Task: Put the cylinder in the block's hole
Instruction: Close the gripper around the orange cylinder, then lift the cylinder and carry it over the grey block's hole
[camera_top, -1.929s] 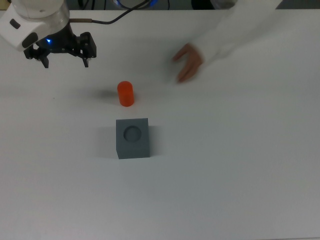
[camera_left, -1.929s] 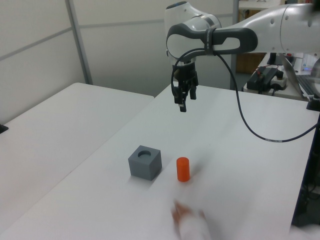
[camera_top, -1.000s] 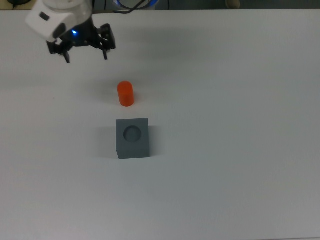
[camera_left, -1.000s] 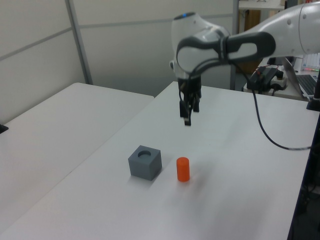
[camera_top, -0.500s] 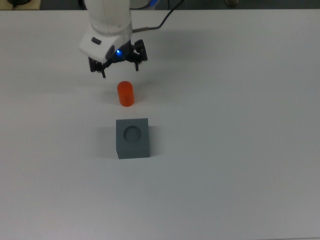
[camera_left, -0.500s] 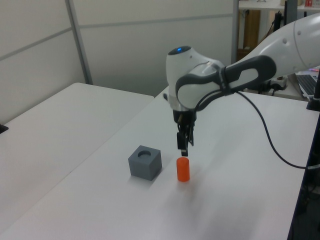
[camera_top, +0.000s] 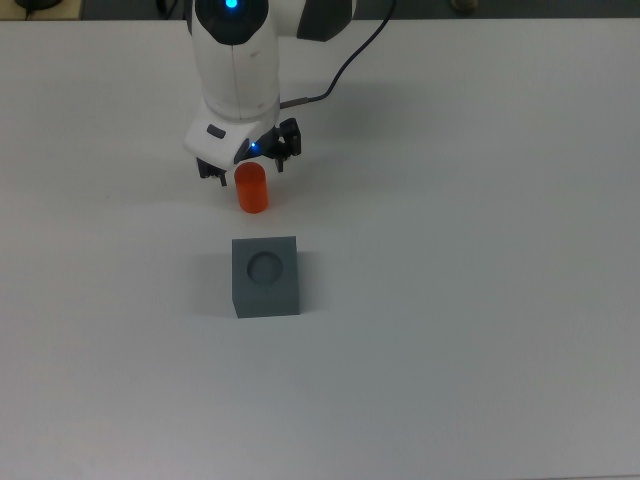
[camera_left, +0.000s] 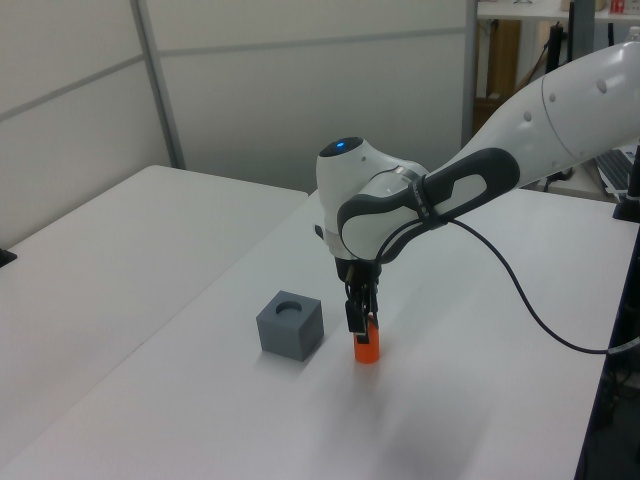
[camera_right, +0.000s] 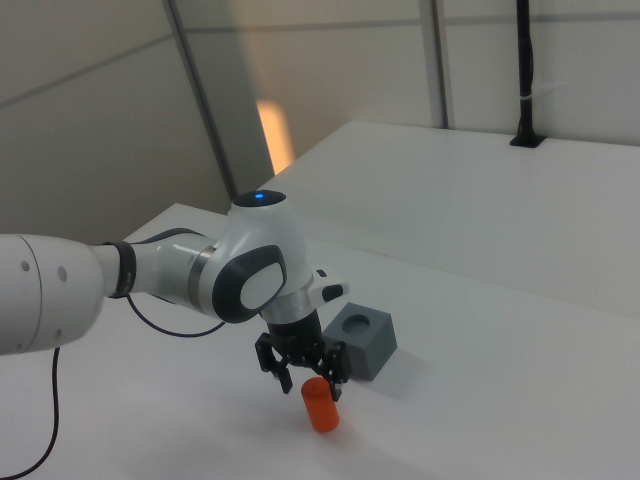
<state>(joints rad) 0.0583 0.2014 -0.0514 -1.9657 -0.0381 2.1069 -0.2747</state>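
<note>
From my station I saw the claw low over the white worktop, its two dark fingers spread apart on either side of the top of the orange cylinder. In the right view the fingers straddled the cylinder's upper end with gaps showing, so the claw was spread and not yet pinching it; I could not tell whether either pad touched the orange surface. In the left view one finger hung in front of the cylinder, covering part of its upper half. The cylinder stood upright on the worktop, outside the block and just beside it, toward the top view's upper edge. The block was a dark grey cube resting flat, its round recess facing up with nothing in it. In the left view the block sat to the left view's left of the cylinder, close but apart. Above the claw, the white wrist housing showed a blue light on top, and a black cable looped from it toward the left view's right. The arm's white links ran off toward the right view's left edge.
</note>
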